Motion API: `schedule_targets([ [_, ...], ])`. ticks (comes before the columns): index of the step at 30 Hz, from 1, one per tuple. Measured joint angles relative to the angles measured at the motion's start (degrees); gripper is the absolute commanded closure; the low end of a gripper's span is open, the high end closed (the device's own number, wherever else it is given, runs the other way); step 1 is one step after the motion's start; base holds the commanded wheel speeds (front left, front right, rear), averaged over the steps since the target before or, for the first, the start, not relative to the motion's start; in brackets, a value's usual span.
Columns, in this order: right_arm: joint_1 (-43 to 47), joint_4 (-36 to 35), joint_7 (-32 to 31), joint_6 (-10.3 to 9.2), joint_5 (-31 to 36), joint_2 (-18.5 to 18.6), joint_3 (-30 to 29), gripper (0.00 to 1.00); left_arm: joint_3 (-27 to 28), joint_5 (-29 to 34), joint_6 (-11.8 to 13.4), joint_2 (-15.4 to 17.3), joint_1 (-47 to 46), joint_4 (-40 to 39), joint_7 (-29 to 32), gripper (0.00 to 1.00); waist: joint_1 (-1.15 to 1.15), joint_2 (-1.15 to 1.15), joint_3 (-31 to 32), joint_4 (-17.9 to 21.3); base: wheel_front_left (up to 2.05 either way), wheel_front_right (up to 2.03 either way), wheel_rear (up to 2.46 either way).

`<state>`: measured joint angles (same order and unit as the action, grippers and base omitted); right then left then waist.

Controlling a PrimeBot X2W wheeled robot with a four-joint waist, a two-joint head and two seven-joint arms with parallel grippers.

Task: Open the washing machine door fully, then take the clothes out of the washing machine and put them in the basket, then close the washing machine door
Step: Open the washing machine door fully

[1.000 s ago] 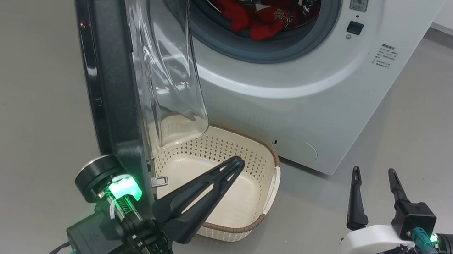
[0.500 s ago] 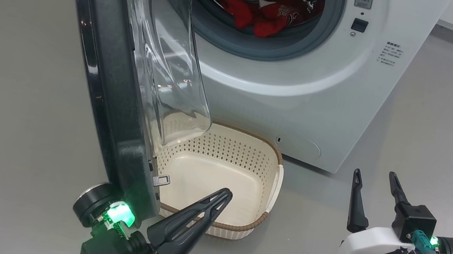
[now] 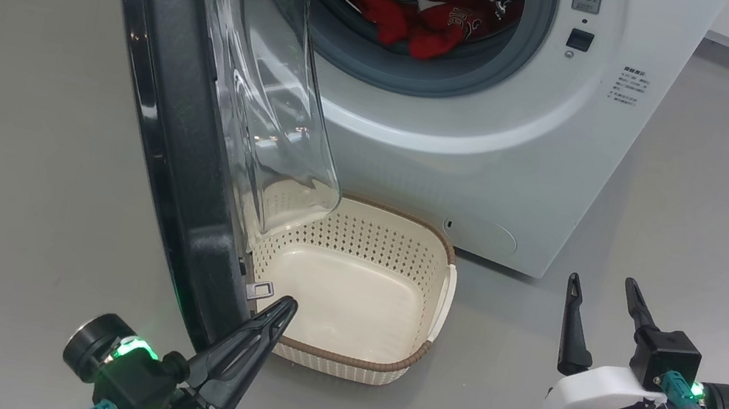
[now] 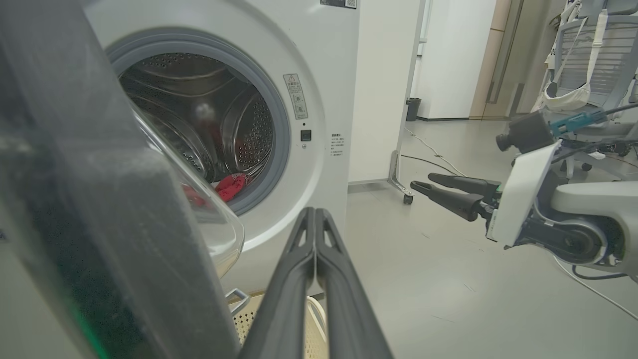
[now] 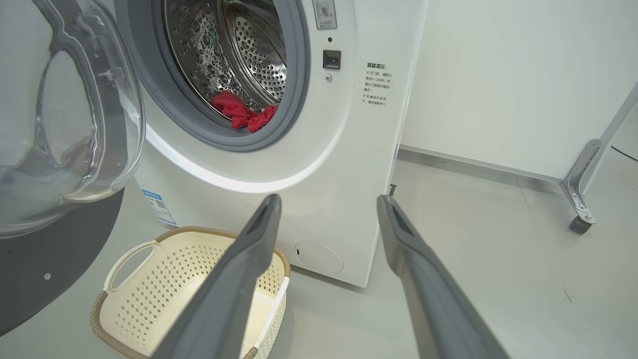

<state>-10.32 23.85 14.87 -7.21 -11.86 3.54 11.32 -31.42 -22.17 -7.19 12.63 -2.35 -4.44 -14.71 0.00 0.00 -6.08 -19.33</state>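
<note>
Beside the near edge of the washing machine door (image 3: 176,126), the left gripper (image 3: 285,304) sits low with its two dark fingers pressed together on nothing. Its tip is close to the door's small metal latch hook (image 3: 259,289). Well off to the right, above bare floor (image 3: 707,220), the right gripper (image 3: 602,280) hangs with its fingers spread apart and empty.

The door stands roughly square to the front of the washing machine (image 3: 495,145), so it looks only partly swung. Its clear glass bowl (image 3: 265,89) hangs over the far left part of the basket (image 3: 373,366). The basket is empty and sits on the floor just in front of the machine, under the opening. The clothes (image 3: 412,18), a red heap, lie at the bottom of the steel drum behind the grey gasket (image 3: 431,81).

Several things could go wrong from here:

- **Slipping off the door:** if the closed fingers push it further left, they could slide off the glossy frame or snag on the latch hook.
- **Shifting the basket:** a low sweep might nudge it out from under the opening.
- **Missing the basket:** with the door left as it stands, the bowl overhangs the basket, so a garment could strike the glass and drop onto the floor.
- **Catching on the gasket:** loose fabric may drag on it as it comes out.
</note>
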Motion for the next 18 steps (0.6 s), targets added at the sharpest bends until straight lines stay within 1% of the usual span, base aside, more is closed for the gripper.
schedule_targets([
  [3,0.0,0.0,0.0,0.0,0.0,0.0,-0.03,0.0,0.49,-0.1,0.01,-0.1,0.0,1.14,0.0,1.0,0.0,0.0,-0.04,0.13,0.0,0.0,0.0],
  [13,0.01,0.22,0.0,0.0,0.0,-0.1,-0.04,0.0,2.41,-2.13,0.03,-2.66,-0.1,6.13,0.0,1.0,0.0,0.0,-0.5,0.83,0.0,0.0,0.0],
  [18,0.01,0.34,0.0,0.0,0.0,-0.16,-0.24,0.0,4.85,-3.47,0.59,-3.41,-0.13,7.86,0.0,1.0,0.0,0.0,-0.96,0.97,0.0,0.0,0.0],
])
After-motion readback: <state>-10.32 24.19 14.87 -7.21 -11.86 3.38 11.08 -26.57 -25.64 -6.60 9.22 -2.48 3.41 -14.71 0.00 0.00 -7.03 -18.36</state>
